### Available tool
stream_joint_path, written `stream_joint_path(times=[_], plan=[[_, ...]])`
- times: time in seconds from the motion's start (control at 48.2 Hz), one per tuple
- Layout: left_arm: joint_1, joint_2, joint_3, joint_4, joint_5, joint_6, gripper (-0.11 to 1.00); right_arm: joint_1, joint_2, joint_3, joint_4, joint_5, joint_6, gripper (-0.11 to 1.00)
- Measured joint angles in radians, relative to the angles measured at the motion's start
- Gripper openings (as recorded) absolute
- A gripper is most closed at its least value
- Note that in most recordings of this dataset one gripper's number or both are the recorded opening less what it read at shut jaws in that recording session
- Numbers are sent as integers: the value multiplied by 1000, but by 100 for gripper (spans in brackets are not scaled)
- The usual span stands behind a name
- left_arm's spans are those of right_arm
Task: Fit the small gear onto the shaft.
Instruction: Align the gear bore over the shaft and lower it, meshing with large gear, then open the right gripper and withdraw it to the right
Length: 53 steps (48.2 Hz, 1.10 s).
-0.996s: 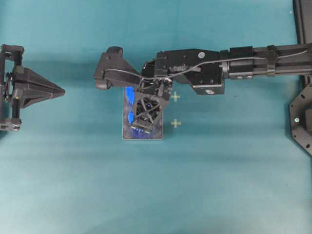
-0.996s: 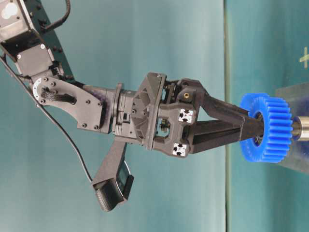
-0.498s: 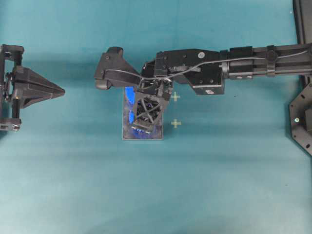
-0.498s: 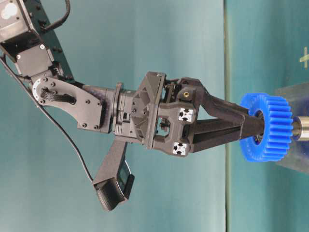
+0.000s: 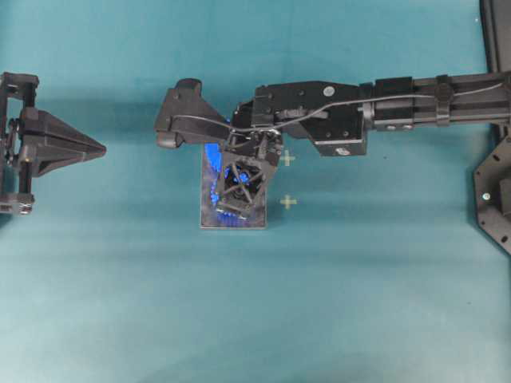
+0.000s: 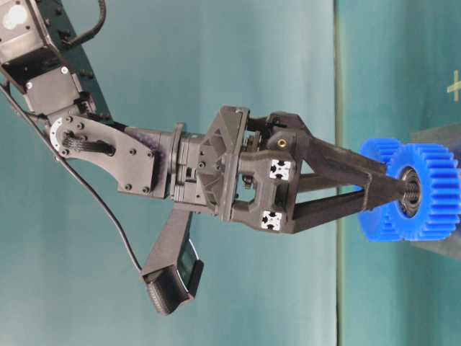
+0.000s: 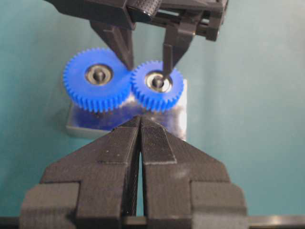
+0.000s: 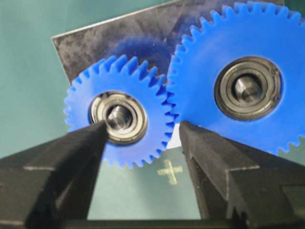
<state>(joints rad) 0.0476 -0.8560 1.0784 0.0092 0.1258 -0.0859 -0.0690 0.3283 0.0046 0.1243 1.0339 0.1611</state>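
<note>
The small gear is bright blue with a metal bearing hub and sits on the shaft, whose silvery tip shows inside the hub. Its teeth mesh with the larger blue gear beside it on the grey plate. My right gripper hangs just above the small gear, open, its fingers spread to either side and holding nothing. From the table-level view the small gear lies low against the plate, beyond the fingertips. My left gripper is shut and empty, well left of the plate.
Two pale cross marks are on the teal table just right of the plate. A black frame stands at the right edge. The right arm stretches in from the right above the plate.
My right gripper's jaws have spread apart and let go of the small gear. The gear has slid down the shaft toward the plate. The left arm has not moved.
</note>
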Motion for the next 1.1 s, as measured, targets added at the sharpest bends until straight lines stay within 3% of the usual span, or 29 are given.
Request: stream_joint_path(times=[0.291, 0.436, 0.54, 0.602, 0.664, 0.809, 0.892, 0.975, 1.1], plan=[[2, 0, 0, 0, 0, 0, 0, 11, -49, 38, 0, 35, 29, 71], [0, 0, 2, 0, 0, 0, 0, 31, -166, 160, 3, -18, 87, 70], [0, 0, 0, 0, 0, 0, 0, 37, -239, 281, 25, -149, 143, 70], [0, 0, 2, 0, 0, 0, 0, 35, -282, 377, 75, -293, 176, 70], [2, 0, 0, 0, 2, 0, 0, 37, -321, 486, 160, -471, 192, 70], [0, -2, 0, 0, 0, 0, 0, 71, -388, 732, 430, -907, 202, 72], [0, 0, 0, 0, 0, 0, 0, 107, -396, 816, 541, -1091, 218, 72], [0, -2, 2, 0, 0, 0, 0, 140, -396, 842, 591, -1197, 250, 72], [2, -2, 0, 0, 0, 0, 0, 152, -383, 841, 598, -1249, 325, 72]])
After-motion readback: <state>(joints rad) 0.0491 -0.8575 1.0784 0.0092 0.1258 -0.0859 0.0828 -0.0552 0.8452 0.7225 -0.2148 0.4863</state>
